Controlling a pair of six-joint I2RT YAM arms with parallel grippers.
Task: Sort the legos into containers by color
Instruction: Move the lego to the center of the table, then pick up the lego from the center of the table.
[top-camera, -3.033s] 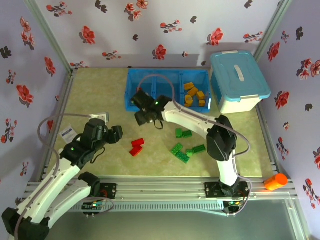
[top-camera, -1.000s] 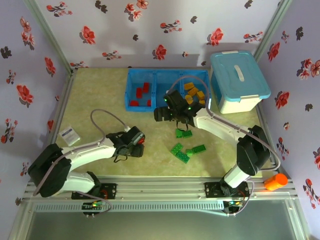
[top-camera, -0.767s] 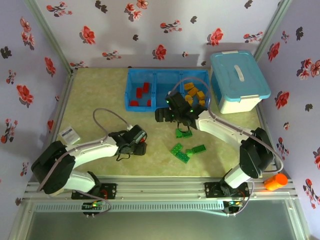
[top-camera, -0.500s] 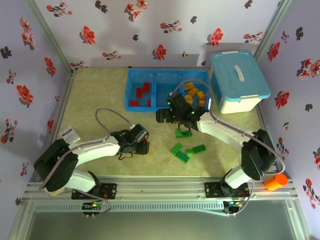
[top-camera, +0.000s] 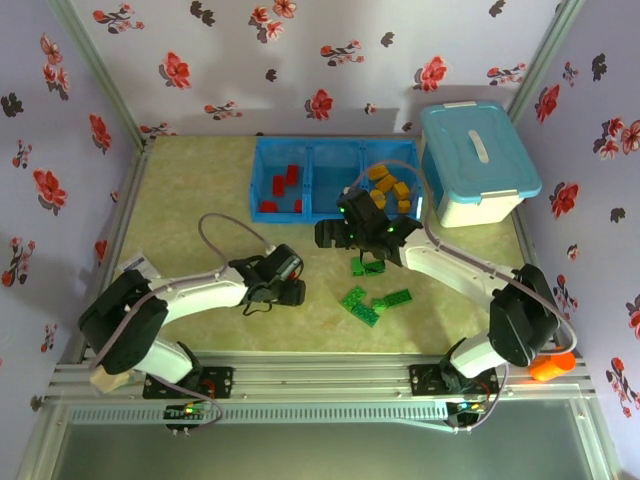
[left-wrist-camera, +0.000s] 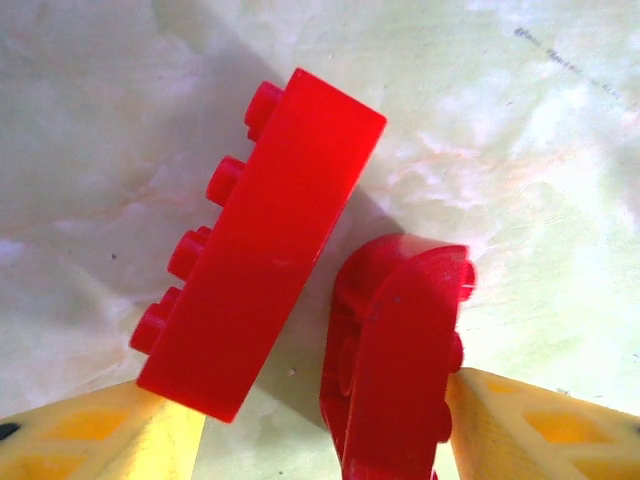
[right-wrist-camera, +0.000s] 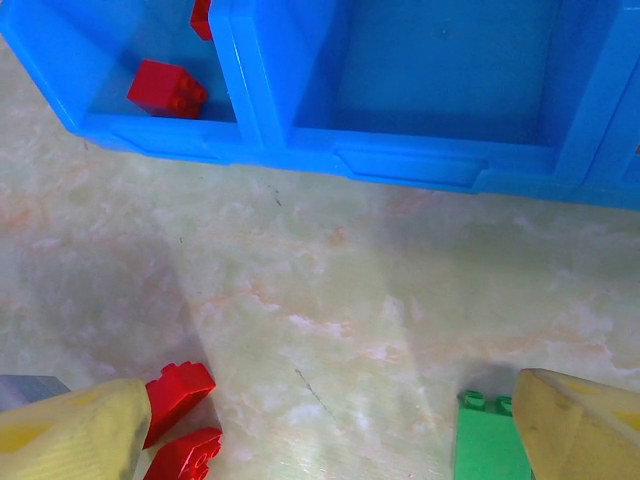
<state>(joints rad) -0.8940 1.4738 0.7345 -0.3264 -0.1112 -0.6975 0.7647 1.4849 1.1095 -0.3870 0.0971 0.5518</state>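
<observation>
Just before the blue tray (top-camera: 335, 176), on the mottled beige tabletop (top-camera: 200, 190) (flowered walls (top-camera: 300, 60) around), two red legos (left-wrist-camera: 262, 300) lie between the left gripper's (left-wrist-camera: 320, 435) spread fingers (left-wrist-camera: 90, 440); the right gripper (right-wrist-camera: 325, 425) gapes near green legos (top-camera: 366, 266).

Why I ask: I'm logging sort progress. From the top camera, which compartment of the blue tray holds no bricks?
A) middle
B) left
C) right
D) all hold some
A: the middle compartment shows bare blue floor, while red bricks lie in the left one and orange-yellow bricks in the right.
</observation>
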